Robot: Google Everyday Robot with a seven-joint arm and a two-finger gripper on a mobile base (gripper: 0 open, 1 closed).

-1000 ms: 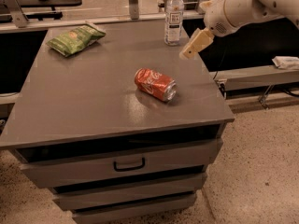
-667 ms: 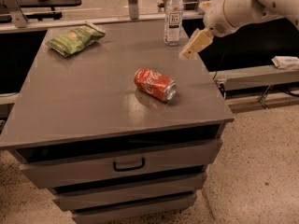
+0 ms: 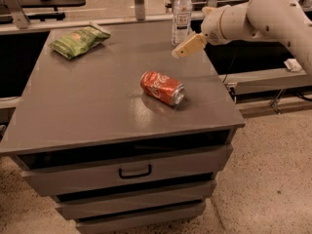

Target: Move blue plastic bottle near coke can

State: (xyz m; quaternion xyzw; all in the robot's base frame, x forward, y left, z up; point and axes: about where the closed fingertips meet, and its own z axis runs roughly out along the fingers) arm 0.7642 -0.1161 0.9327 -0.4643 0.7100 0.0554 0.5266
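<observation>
Gripper (image 3: pixel 187 47) has edged left, now just beside the upright clear plastic bottle (image 3: pixel 182 14) at the worktop's (image 3: pixel 97 111) back edge, grip fully open, coke can (image 3: pixel 163 87) well apart, so no grasp yet.

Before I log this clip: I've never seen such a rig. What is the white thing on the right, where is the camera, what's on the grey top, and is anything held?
The white thing is a robot arm reaching in from the right. Its tan tip is the gripper, the part that grasps. There is one camera view, looking down at a grey drawer cabinet from its front. On top are a clear water bottle standing upright at the far edge, a red coke can lying on its side nearer the middle, and a green crisp bag at the far left. The gripper hovers low beside the bottle and seems to hold nothing.
</observation>
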